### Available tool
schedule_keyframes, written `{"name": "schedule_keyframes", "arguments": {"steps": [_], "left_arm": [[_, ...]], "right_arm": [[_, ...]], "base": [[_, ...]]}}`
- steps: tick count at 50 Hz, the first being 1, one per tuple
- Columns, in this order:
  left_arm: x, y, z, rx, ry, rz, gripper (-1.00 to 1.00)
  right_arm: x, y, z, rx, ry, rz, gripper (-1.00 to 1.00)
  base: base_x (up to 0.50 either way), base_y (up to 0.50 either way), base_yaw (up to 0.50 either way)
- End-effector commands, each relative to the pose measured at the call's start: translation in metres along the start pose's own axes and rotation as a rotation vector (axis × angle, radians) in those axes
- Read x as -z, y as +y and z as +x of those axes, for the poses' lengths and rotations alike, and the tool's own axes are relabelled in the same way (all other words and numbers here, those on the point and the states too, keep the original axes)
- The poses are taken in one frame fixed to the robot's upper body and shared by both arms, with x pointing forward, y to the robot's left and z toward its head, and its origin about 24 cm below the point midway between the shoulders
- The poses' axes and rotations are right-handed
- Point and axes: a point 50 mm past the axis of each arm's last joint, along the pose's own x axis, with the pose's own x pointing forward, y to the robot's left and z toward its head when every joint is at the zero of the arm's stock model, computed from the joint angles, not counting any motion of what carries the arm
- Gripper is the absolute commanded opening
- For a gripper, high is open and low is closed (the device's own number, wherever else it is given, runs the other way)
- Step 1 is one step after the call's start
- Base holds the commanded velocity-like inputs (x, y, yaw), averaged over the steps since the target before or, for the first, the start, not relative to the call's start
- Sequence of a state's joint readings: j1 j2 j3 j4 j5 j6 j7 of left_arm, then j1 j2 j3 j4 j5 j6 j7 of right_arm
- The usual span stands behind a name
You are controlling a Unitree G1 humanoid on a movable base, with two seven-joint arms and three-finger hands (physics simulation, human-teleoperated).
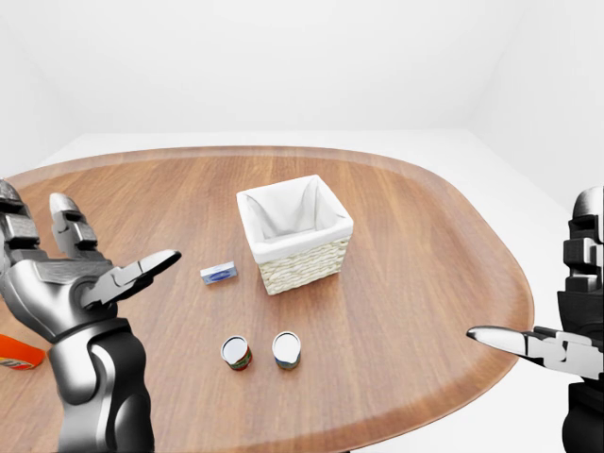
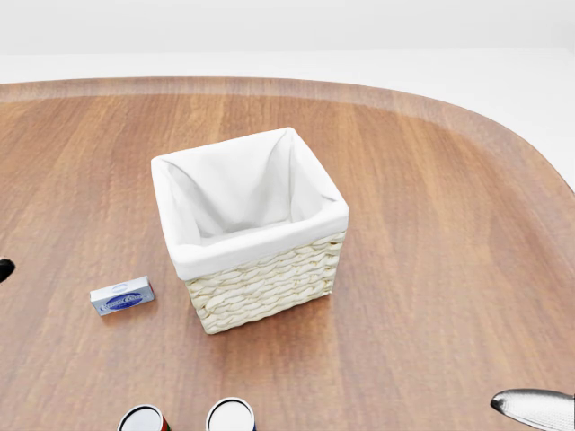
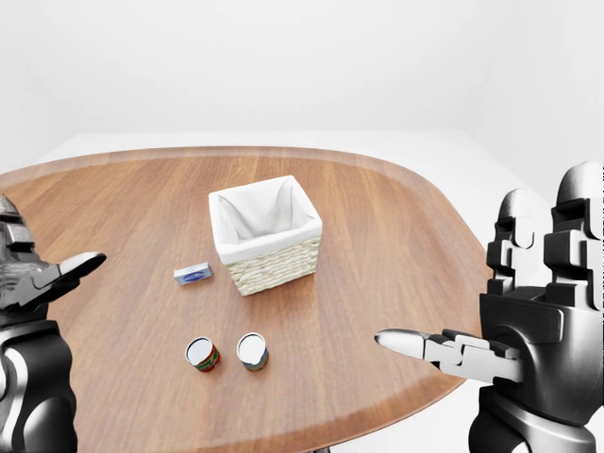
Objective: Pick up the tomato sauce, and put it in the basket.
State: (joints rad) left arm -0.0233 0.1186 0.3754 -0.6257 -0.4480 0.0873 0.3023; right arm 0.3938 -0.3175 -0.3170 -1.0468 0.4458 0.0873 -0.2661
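The tomato sauce can (image 1: 236,353), with a red label and white lid, stands upright on the wooden table (image 1: 425,245) towards the bottom of the left-eye view. The wicker basket (image 1: 294,233) with a white cloth lining sits above it near the table's middle, and its inside shows only the lining. My left hand (image 1: 104,236) is open and empty at the left, well left of the can. My right hand (image 3: 467,283) is open and empty at the right, its fingertips over the table's right part.
A blue-labelled can (image 1: 286,349) stands just right of the tomato sauce can. A small blue and white box (image 1: 218,274) lies left of the basket. An orange object (image 1: 19,352) shows at the left edge behind my left arm.
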Motion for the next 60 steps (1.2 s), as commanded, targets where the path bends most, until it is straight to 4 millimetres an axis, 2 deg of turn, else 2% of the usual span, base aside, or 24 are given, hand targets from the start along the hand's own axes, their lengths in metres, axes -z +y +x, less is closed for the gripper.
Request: {"name": "schedule_keyframes", "arguments": {"steps": [1, 4, 8, 12, 14, 17, 19, 21, 22, 34, 37, 43, 48, 60], "left_arm": [[0.023, -0.027, -0.016, 0.22, 0.024, 0.368, 1.0], [0.051, -0.028, -0.026, 0.29, 0.102, 0.589, 1.0], [0.073, -0.031, -0.041, 0.415, 0.127, 0.74, 1.0], [0.079, -0.029, -0.046, 0.455, 0.103, 0.861, 1.0], [0.077, -0.027, -0.045, 0.46, 0.031, 1.023, 1.0], [0.068, -0.022, -0.045, 0.507, 0.065, 1.13, 1.0], [0.07, -0.019, -0.053, 0.568, 0.104, 1.168, 1.0], [0.084, -0.014, -0.076, 0.709, 0.208, 1.175, 1.0], [0.089, -0.01, -0.081, 0.722, 0.236, 1.213, 1.0], [0.111, 0.011, -0.102, 0.797, 0.406, 1.311, 1.0], [0.117, 0.014, -0.115, 0.855, 0.487, 1.279, 1.0], [0.126, 0.021, -0.121, 0.867, 0.523, 1.31, 1.0], [0.126, 0.019, -0.128, 0.906, 0.571, 1.264, 1.0], [0.15, 0.028, -0.137, 0.936, 0.62, 1.315, 1.0]], "right_arm": [[0.001, 0.0, -0.001, 0.002, 0.006, -0.001, 1.0], [0.001, 0.001, -0.001, 0.0, 0.005, 0.001, 1.0], [0.002, 0.001, -0.002, 0.0, 0.007, 0.002, 1.0], [0.001, 0.001, -0.002, -0.001, 0.009, 0.001, 1.0], [0.002, 0.001, -0.002, -0.003, 0.01, 0.0, 1.0], [0.002, 0.002, -0.001, -0.005, 0.005, 0.0, 1.0], [0.002, 0.003, -0.002, -0.006, 0.003, 0.001, 1.0], [0.001, 0.002, -0.001, -0.005, 0.001, 0.002, 1.0], [0.001, 0.002, -0.001, -0.005, 0.002, 0.001, 1.0], [0.001, 0.001, -0.002, -0.004, 0.001, 0.003, 1.0], [0.002, 0.002, -0.002, -0.006, 0.005, 0.001, 1.0], [0.002, 0.002, -0.002, -0.007, 0.0, 0.003, 1.0], [0.002, 0.002, -0.002, -0.007, 0.001, 0.002, 1.0], [0.002, 0.003, -0.002, -0.008, -0.003, 0.003, 1.0]], "base": [[0.0, 0.0, 0.0], [0.0, 0.0, 0.0], [0.0, 0.0, 0.0], [0.0, 0.0, 0.0], [0.0, 0.0, 0.0], [0.0, 0.0, 0.0], [0.0, 0.0, 0.0], [0.0, 0.0, 0.0], [0.0, 0.0, 0.0], [0.0, 0.0, 0.0], [0.0, 0.0, 0.0], [0.0, 0.0, 0.0], [0.0, 0.0, 0.0], [0.0, 0.0, 0.0]]}}
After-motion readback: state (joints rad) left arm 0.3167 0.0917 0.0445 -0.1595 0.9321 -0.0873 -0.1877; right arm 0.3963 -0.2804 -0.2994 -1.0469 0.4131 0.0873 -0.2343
